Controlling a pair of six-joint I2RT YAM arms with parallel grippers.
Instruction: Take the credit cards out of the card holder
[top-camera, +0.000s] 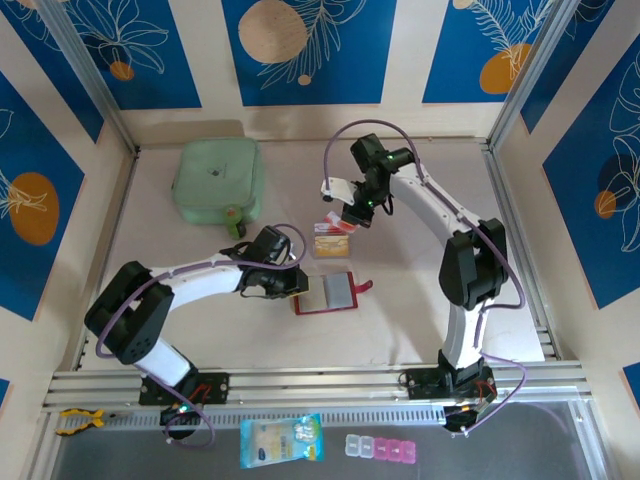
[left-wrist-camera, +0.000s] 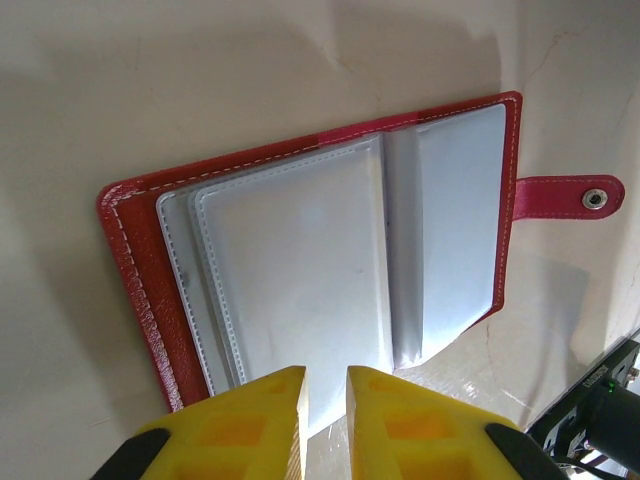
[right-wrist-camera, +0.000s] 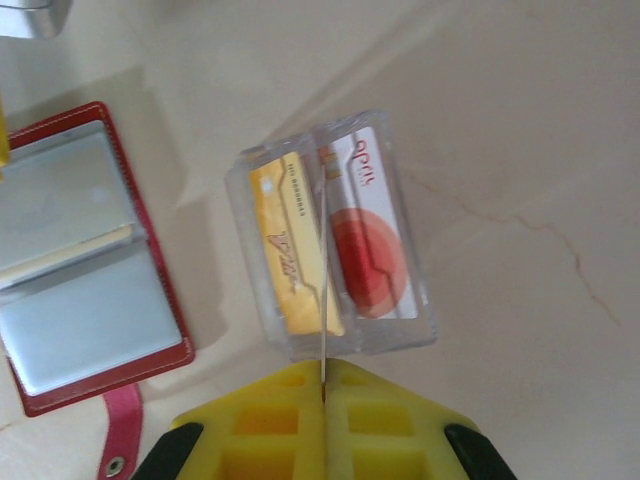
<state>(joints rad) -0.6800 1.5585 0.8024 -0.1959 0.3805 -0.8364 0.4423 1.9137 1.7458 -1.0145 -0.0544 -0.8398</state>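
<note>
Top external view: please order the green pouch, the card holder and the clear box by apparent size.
1. green pouch, clearly the largest.
2. card holder, lying open and flat.
3. clear box, the smallest.

Open card holder (left-wrist-camera: 330, 270), credit cards (right-wrist-camera: 290, 255) nearby

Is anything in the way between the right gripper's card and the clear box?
Nothing visible. The right gripper pinches a thin card edge-on over the clear box, between the yellow card and red card lying inside.
</note>
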